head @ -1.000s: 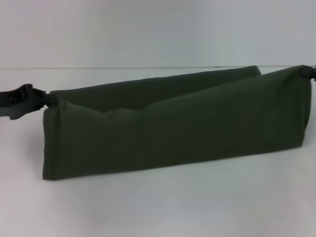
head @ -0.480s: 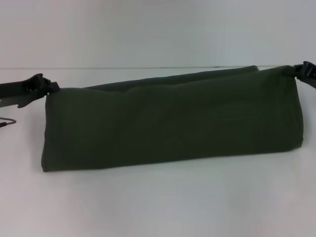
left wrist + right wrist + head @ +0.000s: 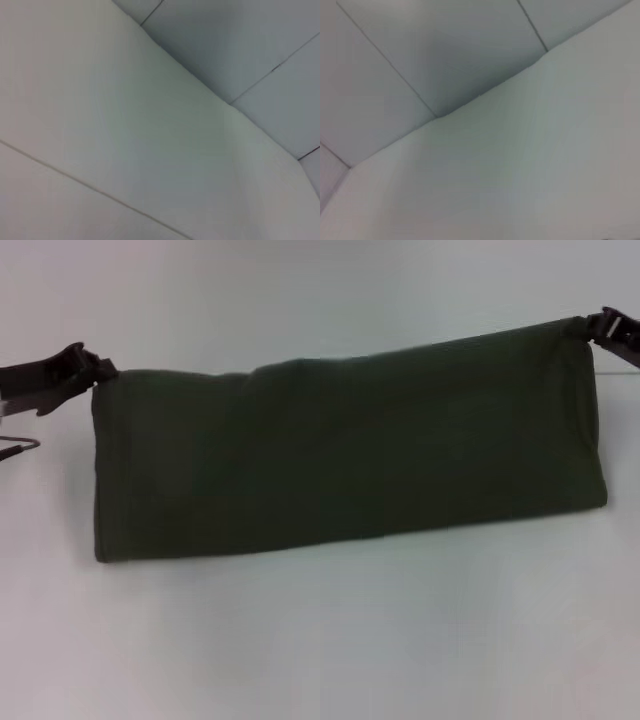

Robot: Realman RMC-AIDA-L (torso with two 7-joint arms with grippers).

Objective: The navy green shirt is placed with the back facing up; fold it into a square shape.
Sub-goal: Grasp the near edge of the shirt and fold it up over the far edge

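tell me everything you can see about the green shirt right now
The shirt is a dark olive-green, soft, matte cloth, plain with no print showing. It is folded into a long band and hangs like a curtain, its top edge stretched between the left tool, shut on its upper left corner, and the right tool, shut on its upper right corner. The right end is held higher, so the band slopes. Its lower edge looks to meet the white table. Sleeves and collar are not visible.
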